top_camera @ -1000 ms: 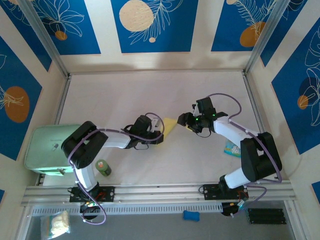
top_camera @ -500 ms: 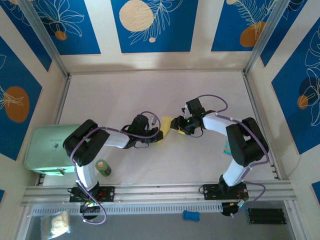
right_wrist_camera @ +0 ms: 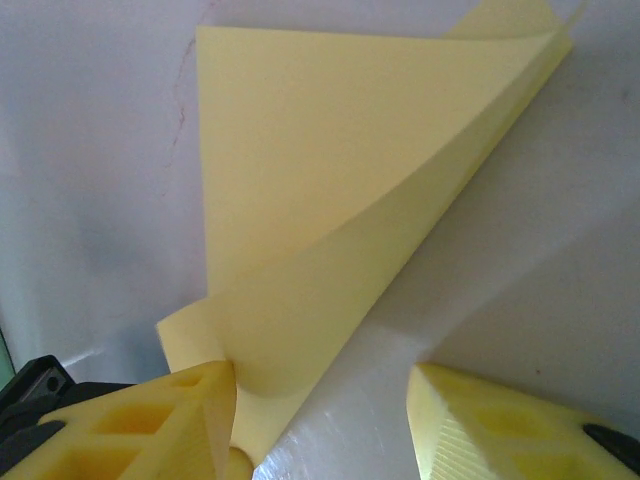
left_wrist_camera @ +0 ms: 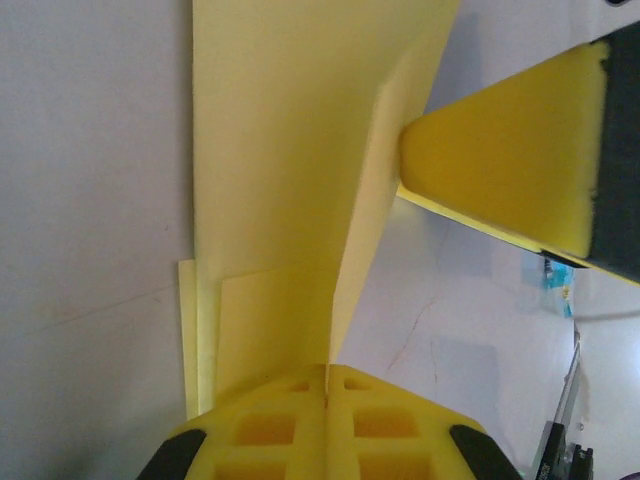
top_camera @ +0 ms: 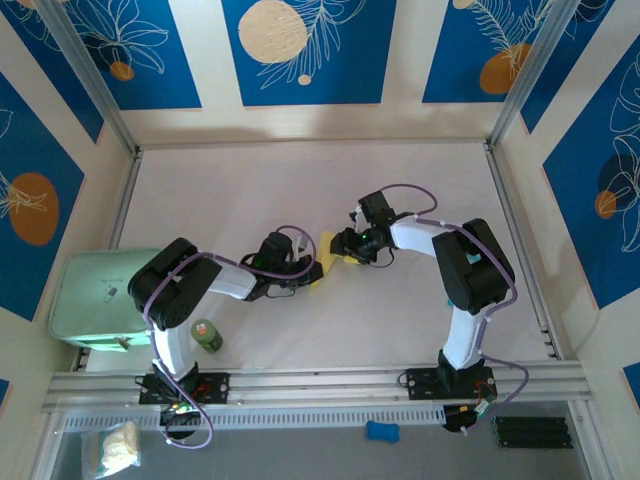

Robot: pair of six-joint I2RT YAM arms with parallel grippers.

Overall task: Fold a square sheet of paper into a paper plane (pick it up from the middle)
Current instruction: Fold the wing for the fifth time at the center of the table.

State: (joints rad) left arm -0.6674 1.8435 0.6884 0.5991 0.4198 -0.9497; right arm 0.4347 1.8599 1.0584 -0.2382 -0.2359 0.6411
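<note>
top cam, left to right: mint-green case (top_camera: 100,298) at the left edge of the surface (top_camera: 250,190), small green bottle (top_camera: 205,335) just beside its near-right corner, close to the left arm base. Both arms reach in to mid-surface and meet at the paper sheet (top_camera: 327,243).

left claw (top_camera: 311,270): fully closed, pinching the paper. The left wrist cam agrees: the claw (left_wrist_camera: 327,400) has its pads pressed together with no gap, and the sheet (left_wrist_camera: 290,150) comes out from between them. The sheet is pale yellow and already folded, with flat layers on the surface and one flap standing up along a crease that runs away from the pinch.

right claw (top_camera: 341,250): roughly half open, clamped on nothing. In the left wrist cam one of its fingers (left_wrist_camera: 510,170) sits tip-on against the raised flap from the right. In the right wrist cam the claw (right_wrist_camera: 320,430) straddles the curled edge of the sheet (right_wrist_camera: 320,180). The finger on the left of that frame (right_wrist_camera: 130,425) touches the curl. The other finger (right_wrist_camera: 500,430) is apart from it, with bare surface between.

blue-green packet (left_wrist_camera: 558,285) lies on the surface well beyond the right claw's finger.
</note>
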